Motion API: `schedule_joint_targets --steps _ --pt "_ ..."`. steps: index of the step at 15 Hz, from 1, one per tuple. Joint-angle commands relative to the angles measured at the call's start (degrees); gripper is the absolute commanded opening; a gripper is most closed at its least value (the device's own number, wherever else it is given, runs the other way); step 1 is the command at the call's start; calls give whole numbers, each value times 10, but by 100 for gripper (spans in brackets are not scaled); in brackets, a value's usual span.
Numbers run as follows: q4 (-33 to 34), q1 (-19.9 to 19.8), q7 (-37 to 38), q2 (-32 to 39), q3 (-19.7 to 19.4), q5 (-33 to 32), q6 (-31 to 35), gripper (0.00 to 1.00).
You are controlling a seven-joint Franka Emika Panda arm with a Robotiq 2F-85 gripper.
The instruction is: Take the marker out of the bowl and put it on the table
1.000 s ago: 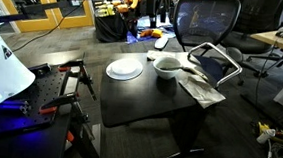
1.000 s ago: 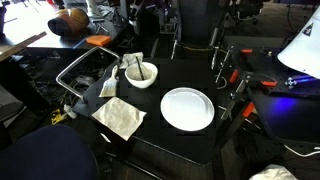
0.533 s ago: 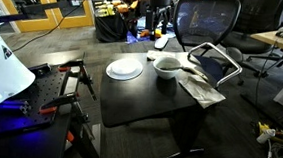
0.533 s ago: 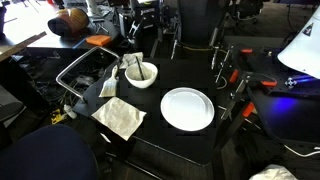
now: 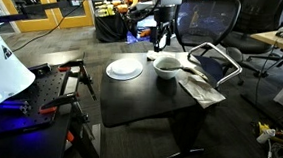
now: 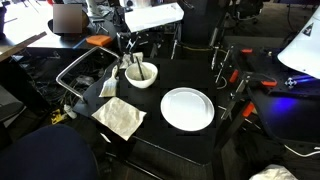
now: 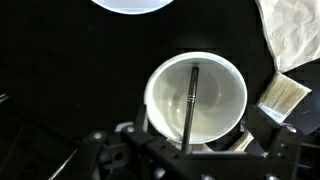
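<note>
The small white bowl [image 5: 167, 66] stands at the back of the black table [image 5: 140, 101], next to the flat white plate [image 5: 124, 69]. The dark slim marker [image 7: 190, 100] leans inside the bowl [image 7: 195, 95], one end resting on the rim nearest the gripper. In an exterior view the marker [image 6: 131, 65] sticks out over the bowl [image 6: 141, 73]. My gripper [image 5: 164, 39] hangs just above the bowl, also seen in an exterior view [image 6: 131, 42]. In the wrist view the gripper [image 7: 190, 152] is open, its jaws on either side of the bowl's near rim, touching nothing.
A crumpled white napkin [image 6: 120, 117] lies on the table corner beside the bowl, also in the wrist view [image 7: 290, 35]. The plate [image 6: 187, 108] lies near the table's edge, towards the clamps. A metal-framed chair [image 5: 218, 60] and a mesh office chair [image 5: 207, 24] stand behind the table. Red-handled clamps [image 6: 236, 82] stand at one side.
The arm has come into both exterior views from behind the table and moved down over the bowl. Bowl, marker and plate have not moved.
</note>
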Motion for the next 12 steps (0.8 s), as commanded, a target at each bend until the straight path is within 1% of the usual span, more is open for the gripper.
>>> schedule_joint_targets --steps 1,5,6,8,9,10,12 --pt "33 22 21 39 -25 -7 10 100" --pt "55 27 18 69 -37 1 8 99" --pt "61 28 17 75 -39 2 8 85" --pt "70 30 16 87 -42 4 6 72" --pt "75 30 15 93 -43 5 5 69" --pt "80 29 14 99 -43 7 5 64" --pt "90 28 12 111 -43 11 5 61"
